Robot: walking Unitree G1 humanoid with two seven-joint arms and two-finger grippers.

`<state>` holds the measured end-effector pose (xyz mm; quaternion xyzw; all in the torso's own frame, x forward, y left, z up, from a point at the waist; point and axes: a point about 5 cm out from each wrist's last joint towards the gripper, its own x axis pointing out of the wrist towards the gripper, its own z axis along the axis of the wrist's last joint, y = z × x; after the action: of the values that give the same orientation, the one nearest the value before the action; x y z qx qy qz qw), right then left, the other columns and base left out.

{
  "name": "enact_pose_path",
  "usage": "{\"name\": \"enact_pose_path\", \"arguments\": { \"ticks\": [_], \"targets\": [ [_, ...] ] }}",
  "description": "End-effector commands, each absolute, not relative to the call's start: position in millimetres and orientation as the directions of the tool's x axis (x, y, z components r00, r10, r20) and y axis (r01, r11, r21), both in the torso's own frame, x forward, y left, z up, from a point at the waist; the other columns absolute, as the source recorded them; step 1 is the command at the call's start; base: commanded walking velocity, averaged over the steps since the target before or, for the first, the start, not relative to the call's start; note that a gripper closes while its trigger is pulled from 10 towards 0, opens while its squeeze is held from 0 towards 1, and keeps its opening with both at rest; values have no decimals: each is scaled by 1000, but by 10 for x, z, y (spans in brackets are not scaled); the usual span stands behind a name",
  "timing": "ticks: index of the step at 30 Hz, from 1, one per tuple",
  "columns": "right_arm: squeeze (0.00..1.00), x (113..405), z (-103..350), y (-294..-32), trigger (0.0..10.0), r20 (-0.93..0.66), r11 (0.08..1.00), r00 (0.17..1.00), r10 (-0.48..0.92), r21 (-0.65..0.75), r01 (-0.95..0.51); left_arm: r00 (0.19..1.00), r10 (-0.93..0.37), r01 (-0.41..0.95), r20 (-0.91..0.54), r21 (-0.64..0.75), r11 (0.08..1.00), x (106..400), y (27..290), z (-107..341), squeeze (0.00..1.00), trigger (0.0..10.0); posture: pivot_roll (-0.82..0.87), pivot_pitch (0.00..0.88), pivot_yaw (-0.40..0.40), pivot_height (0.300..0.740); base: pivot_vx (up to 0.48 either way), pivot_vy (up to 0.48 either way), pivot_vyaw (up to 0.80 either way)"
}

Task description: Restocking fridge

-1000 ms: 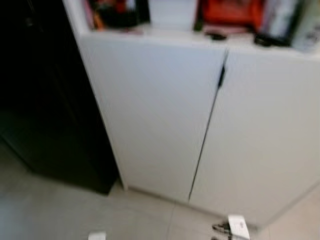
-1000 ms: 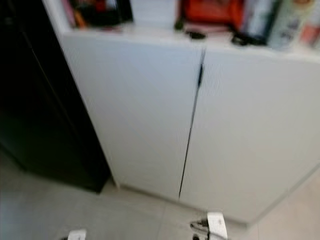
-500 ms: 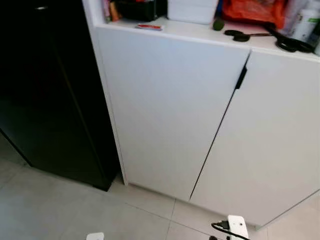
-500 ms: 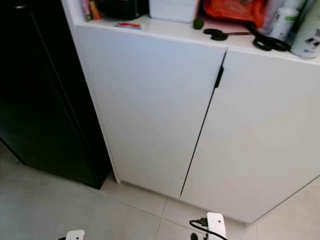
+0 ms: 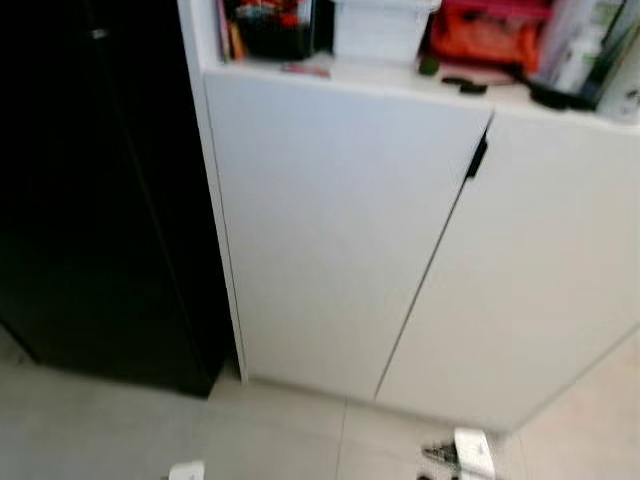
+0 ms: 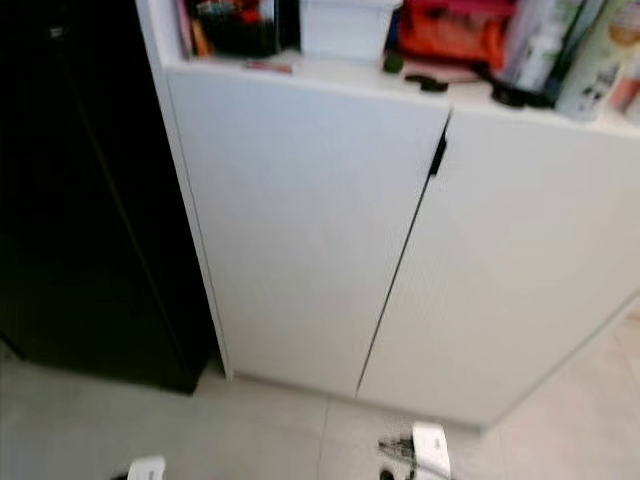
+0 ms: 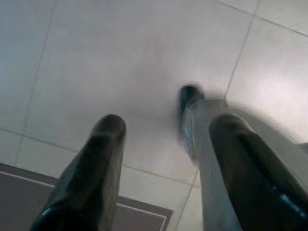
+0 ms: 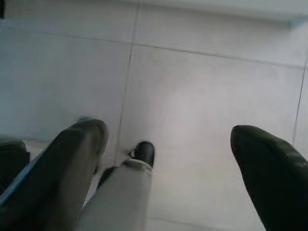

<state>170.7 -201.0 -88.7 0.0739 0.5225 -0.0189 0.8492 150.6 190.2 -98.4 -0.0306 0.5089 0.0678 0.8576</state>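
Item in front of me: tall black glossy fridge (image 5: 100, 200), door closed, standing just beside a white two-door cabinet (image 5: 340, 230) with a cluttered shelf above: a white plastic box (image 5: 383, 28), a red bag (image 5: 490, 30), black scissors (image 6: 510, 95). Both arms hang idle over the pale tiled floor (image 8: 202, 96): left gripper (image 7: 168, 159) with jaws spread and empty, right gripper (image 8: 168, 159) likewise spread, nothing held. Step in hand, as I judge it: approaching the fridge. I should turn left, square up to the door, then raise an arm for the handle. Against half a second ago, the view has tilted up and blurred, so the camera moved; the things have not.
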Motion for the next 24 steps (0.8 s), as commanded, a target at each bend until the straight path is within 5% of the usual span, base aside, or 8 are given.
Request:
{"name": "enact_pose_path", "arguments": {
  "ticks": [1, 24],
  "targets": [
    [0, 1746, -881, -1943, 10000, -885, 987, 463, 57, 119, 105, 446, 100, -151, -889, 35, 988, 1463, 1975, -994, 0, 10000, 44, 0, -51, 740, 0, 337, 0],
    [0, 1722, -891, -1948, 10000, -889, 989, 454, 52, 108, 99, 445, 93, -140, -891, 33, 990, 1445, 1971, -1000, 0, 10000, 37, 0, -48, 740, 0, 346, -148]
  ]
}}
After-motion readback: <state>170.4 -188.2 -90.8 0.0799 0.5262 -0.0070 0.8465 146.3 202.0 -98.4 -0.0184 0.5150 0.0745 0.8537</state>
